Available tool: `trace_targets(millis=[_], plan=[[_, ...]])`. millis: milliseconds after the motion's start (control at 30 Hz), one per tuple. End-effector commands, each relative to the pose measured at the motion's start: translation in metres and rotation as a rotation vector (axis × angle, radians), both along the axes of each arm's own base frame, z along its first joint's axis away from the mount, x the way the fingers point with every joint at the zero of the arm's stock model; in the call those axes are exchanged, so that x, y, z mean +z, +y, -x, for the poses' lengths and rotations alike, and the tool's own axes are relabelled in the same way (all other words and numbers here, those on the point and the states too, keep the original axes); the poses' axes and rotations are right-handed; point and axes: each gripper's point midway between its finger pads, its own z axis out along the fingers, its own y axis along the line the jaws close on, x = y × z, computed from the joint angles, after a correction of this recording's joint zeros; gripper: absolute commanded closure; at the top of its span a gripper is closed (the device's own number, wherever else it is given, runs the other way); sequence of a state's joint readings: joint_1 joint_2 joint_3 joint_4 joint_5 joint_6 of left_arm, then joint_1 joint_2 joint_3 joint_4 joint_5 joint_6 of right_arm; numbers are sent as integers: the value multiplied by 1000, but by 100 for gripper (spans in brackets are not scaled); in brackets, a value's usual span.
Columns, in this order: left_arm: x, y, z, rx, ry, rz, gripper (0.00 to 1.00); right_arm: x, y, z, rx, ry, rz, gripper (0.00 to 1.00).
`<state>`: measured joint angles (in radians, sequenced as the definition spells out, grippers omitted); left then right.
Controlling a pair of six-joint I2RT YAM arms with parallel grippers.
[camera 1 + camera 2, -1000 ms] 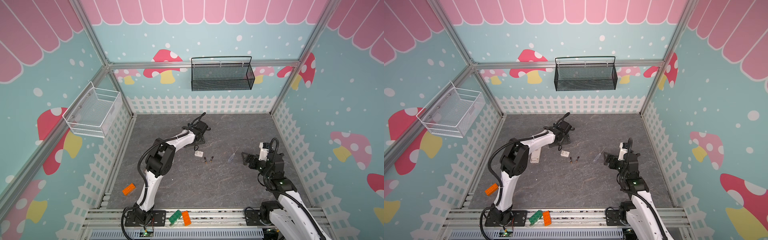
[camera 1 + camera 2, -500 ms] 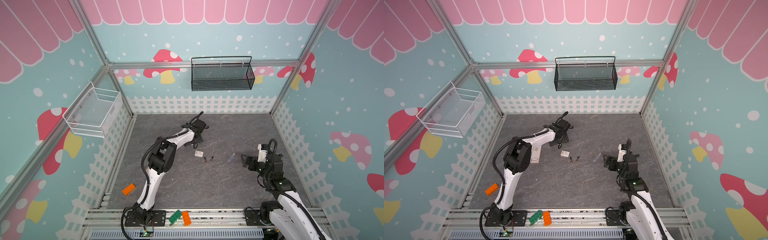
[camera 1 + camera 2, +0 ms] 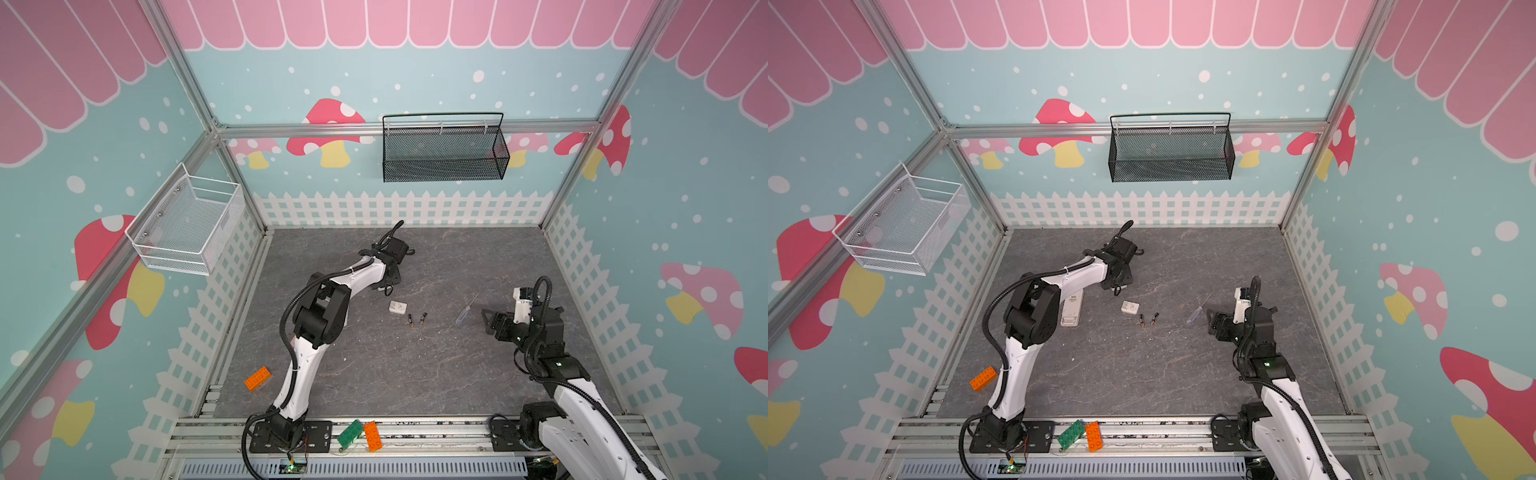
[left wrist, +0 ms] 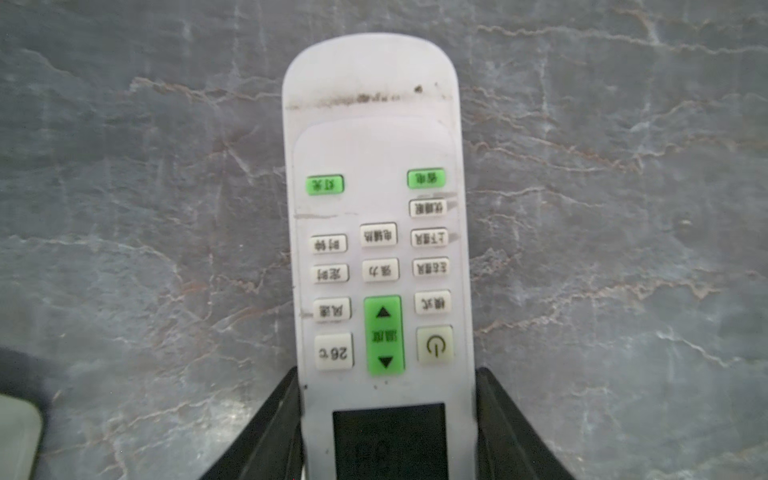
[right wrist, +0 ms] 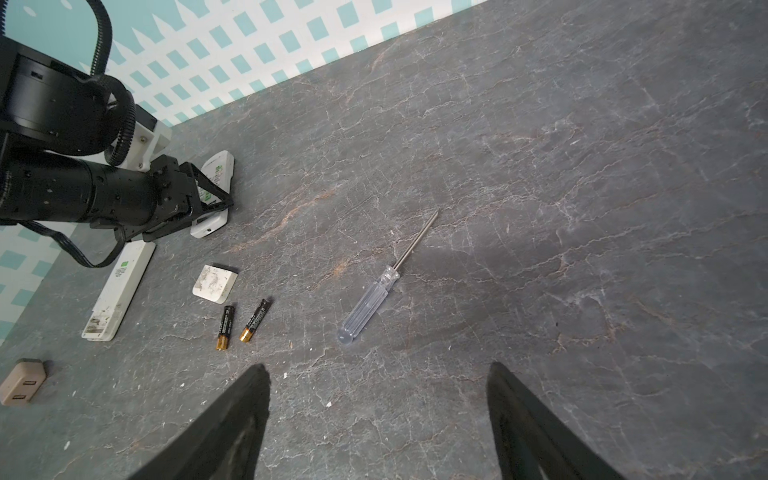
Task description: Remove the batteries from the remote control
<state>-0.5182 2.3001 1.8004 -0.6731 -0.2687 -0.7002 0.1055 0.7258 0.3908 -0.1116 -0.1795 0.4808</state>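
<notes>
Below the black basket [image 3: 442, 153], left jaws pinch the remote [image 4: 374, 166]; right jaws stand spread.

A dark grey, stone-veined worktop [image 3: 374, 365] forms the floor of a booth framed by silver aluminium bars [image 3: 257, 130], with a slotted aluminium rail [image 3: 436, 432] along its front edge. The teal walls [image 3: 457, 62] are dotted white and printed with red and pink mushrooms, with a pink scalloped awning band [image 3: 374, 20] on top and a white picket fence [image 3: 399, 208] along the worktop's rear, left and right edges. A black mesh basket [image 3: 442, 149] hangs on the rear wall and a white wire-mesh basket [image 3: 187, 226] on the left wall, under soft, even light.
</notes>
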Motion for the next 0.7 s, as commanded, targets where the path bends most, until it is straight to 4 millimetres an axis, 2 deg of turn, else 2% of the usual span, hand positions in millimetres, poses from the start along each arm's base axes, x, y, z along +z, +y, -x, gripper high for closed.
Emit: trace_targets(millis=[0, 100, 233, 333, 433, 567, 667], plan=[[6, -22, 10, -105, 9, 44, 46, 26, 5, -5, 46, -82, 18, 18], [26, -38, 7, -171, -17, 91, 51, 40, 8, -6, 90, -145, 68, 19], [69, -59, 7, -303, -102, 104, 58, 66, 12, -7, 157, -222, 154, 19], [93, -76, 12, -416, -130, 157, 63, 81, 11, -7, 195, -300, 253, 19], [119, -87, 24, -513, -170, 184, 63, 98, 14, -5, 246, -374, 340, 23], [148, -104, 49, -692, -200, 241, 66, 112, 40, 14, 485, -541, 498, 34], [164, -107, 64, -767, -230, 247, 73, 123, 53, 32, 618, -688, 645, 31]])
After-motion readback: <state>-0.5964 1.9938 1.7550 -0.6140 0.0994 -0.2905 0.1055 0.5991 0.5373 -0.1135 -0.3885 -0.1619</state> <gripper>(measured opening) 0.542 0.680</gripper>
